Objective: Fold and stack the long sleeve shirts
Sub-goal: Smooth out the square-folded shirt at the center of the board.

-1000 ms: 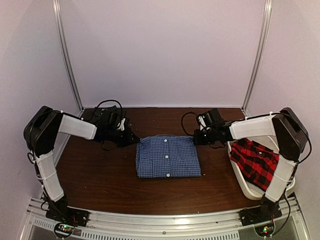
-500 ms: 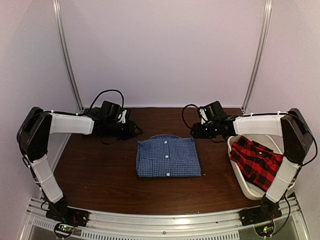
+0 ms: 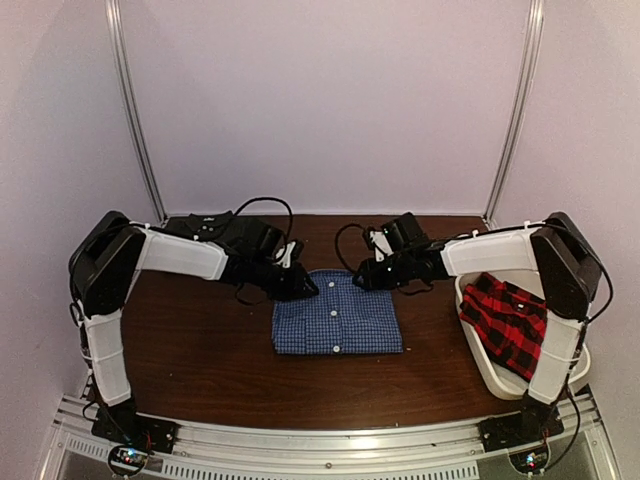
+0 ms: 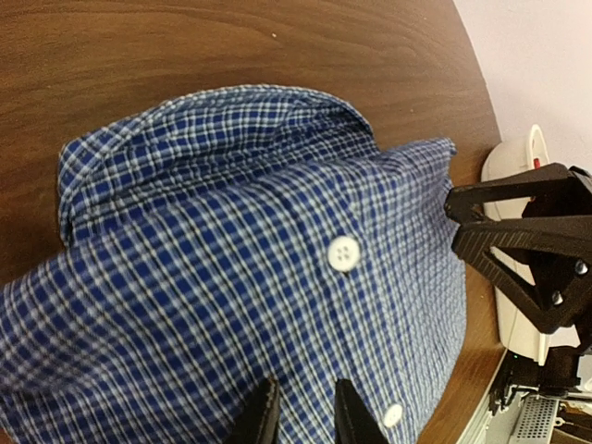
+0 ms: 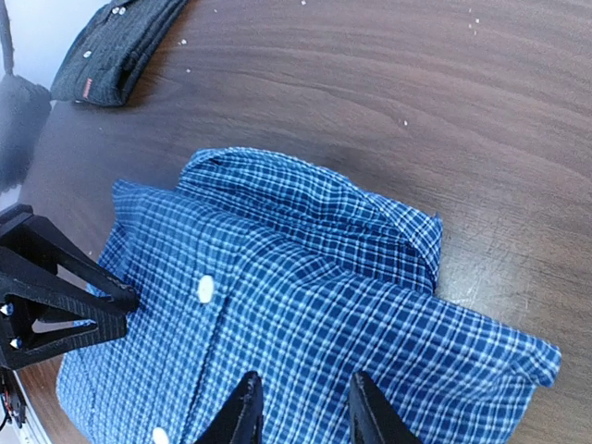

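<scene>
R wrist cam: charcoal shirt [image 5: 116,46] clipped at top edge, gingham shirt [image 5: 296,324] at bottom.

A folded blue shirt [image 3: 337,322] has the left gripper [image 3: 306,286] and right gripper [image 3: 361,281] at its far edge. To its right, a red shirt [image 3: 510,322] lies in a tub [image 3: 490,372].

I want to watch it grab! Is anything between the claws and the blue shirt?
Nothing visible. The left gripper and right gripper are open at the far edge of the blue shirt.
</scene>
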Controlling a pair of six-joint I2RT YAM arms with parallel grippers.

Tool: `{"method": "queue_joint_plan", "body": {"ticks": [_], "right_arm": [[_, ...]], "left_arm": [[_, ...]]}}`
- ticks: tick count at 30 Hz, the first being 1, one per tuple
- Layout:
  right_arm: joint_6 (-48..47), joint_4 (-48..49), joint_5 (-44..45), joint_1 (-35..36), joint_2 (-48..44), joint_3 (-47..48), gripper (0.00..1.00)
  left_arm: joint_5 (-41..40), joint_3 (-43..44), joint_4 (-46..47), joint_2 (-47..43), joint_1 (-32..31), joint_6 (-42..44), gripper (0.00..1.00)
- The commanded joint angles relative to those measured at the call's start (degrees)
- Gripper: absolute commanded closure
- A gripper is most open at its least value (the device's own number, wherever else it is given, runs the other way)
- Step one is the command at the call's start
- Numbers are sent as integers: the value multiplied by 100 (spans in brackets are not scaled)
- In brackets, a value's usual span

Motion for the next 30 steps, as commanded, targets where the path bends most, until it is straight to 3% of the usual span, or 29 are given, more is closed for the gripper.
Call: {"method": "queue_joint_plan", "body": {"ticks": [1,6,15,21,30], "right_arm": [[11,147,-132,-239,483,253,67],[77,40,-87,-554,965,522,63],[152,-24,-104,-653,1132,650,60],[21,-302,198,-638,564,572,58],[-123,-530,401,-330,-288,238,55]], "left_arm": [[-140,593,-113,535,150,275,78],[-244,770,-228,918,501,269,79],[-421,539,-414,853,982,283,79],[-515,302,-616,57,939,426,76],[-723,-266,-933,-1095,267,372,74]]}}
